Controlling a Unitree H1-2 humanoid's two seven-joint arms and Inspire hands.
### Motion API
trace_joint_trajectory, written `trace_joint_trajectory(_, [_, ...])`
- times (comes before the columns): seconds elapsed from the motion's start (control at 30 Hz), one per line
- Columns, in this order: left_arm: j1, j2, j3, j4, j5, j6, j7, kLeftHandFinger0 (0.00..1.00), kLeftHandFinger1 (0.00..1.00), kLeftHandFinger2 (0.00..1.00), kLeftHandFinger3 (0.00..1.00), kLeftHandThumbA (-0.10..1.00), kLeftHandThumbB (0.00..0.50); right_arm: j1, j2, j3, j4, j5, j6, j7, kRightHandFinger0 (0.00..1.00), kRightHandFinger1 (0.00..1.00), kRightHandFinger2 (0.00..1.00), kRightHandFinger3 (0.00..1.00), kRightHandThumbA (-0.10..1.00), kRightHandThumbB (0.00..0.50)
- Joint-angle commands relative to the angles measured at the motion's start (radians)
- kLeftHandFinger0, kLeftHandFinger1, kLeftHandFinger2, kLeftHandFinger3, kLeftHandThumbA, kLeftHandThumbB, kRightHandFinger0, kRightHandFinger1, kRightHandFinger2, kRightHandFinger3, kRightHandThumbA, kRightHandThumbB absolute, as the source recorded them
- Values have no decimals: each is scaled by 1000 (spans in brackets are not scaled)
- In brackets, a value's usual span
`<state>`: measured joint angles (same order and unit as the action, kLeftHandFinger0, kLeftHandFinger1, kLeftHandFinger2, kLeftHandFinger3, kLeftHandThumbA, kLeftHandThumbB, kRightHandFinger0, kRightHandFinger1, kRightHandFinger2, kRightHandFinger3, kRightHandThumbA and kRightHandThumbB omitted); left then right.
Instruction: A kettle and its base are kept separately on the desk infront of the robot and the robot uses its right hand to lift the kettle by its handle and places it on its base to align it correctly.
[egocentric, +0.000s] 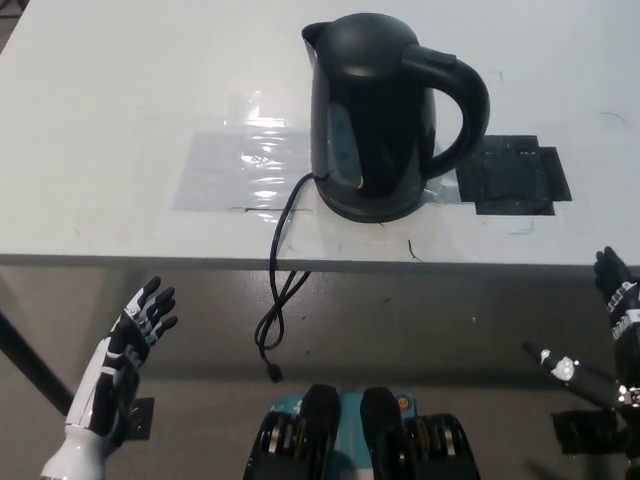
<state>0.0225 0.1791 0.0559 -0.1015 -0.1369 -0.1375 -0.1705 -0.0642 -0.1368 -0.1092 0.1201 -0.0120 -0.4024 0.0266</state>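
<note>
On the white desk (120, 120), toward its near edge and right of centre, the black kettle (375, 110) stands upright, seated on its base (372, 208), which shows only as a dark rim under the body. Spout points to the upper left, handle (462, 100) to the right. Power cord (280, 290) leaves the base at the left, crosses the desk edge and hangs down in a loop below it. Clear tape patch (245, 165) lies just left of the kettle; black tape patch (515, 175) just right of it, beside the handle. Right hand (612, 345) sits at the far right margin, below desk level, well apart from the kettle and lower right of the handle; it holds nothing, fingers apparently spread, though it is partly cut off by the picture edge. Left hand (140, 325) rests at lower left below the desk, fingers apart, empty.
</note>
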Motion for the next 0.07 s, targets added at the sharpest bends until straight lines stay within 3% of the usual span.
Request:
trace_joint_trajectory(0.0, [-6, 10, -3, -15, -11, -18, -14, 1000, 1000, 1000, 1000, 1000, 36, -16, 6, 8, 5, 16, -68, 0, 1000, 1000, 1000, 1000, 1000, 278])
trace_joint_trajectory(0.03, [-4, 8, -3, -18, -9, -15, -11, 1000, 1000, 1000, 1000, 1000, 42, -14, 8, 8, 7, 18, -68, 1, 1000, 1000, 1000, 1000, 1000, 294])
